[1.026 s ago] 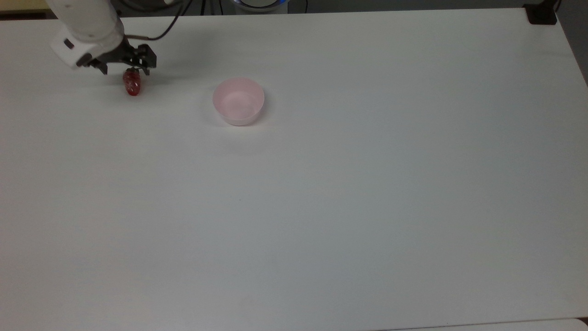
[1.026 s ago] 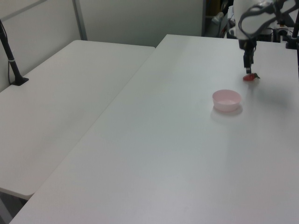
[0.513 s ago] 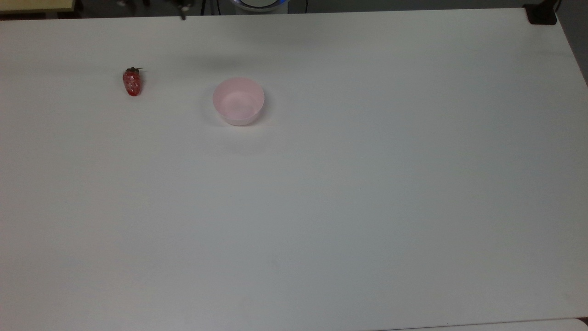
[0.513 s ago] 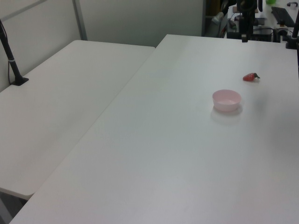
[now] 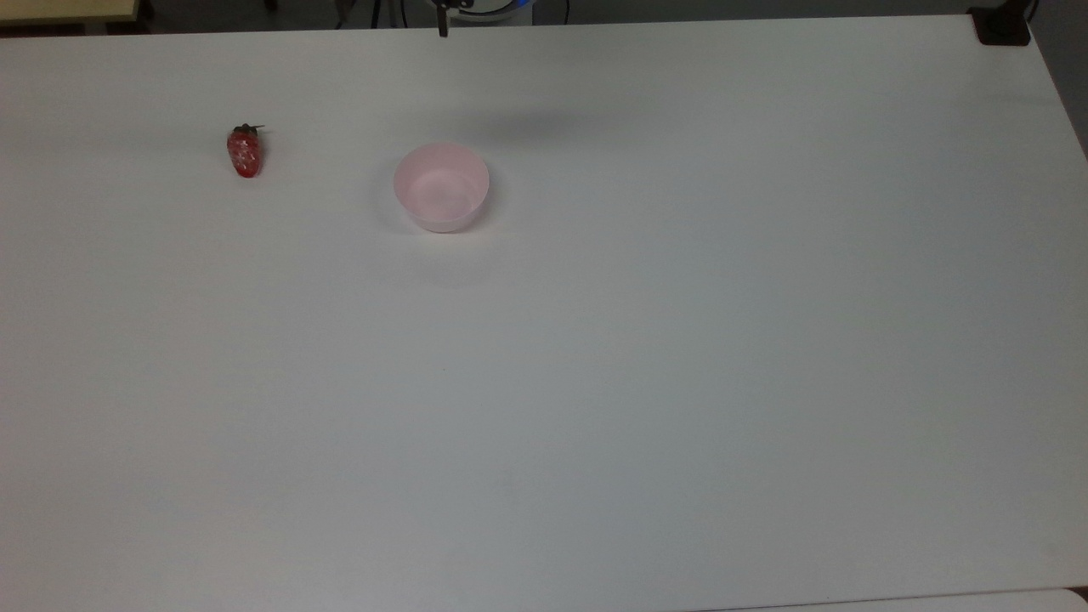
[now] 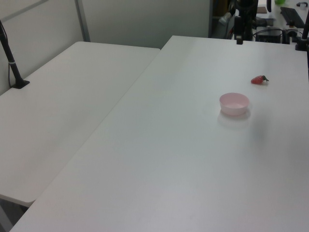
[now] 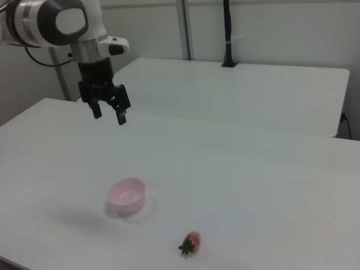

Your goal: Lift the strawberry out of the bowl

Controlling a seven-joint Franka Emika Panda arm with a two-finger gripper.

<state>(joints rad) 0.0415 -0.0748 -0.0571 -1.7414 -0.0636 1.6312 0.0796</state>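
The strawberry (image 5: 244, 153) lies apart from the bowl (image 5: 441, 187); tool (image 7: 109, 113) spread.

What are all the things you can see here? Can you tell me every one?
strawberry: one, red with a green cap, lying on the table, at the top view's left of the bowl, apart from it.
bowl: one, pale pink, upright on the table, nothing in it.
table: one, white, under both.
second table: one, white, alongside.
black post: one, on the second table.
gripper: one, black, open, high above the table, holding nothing.
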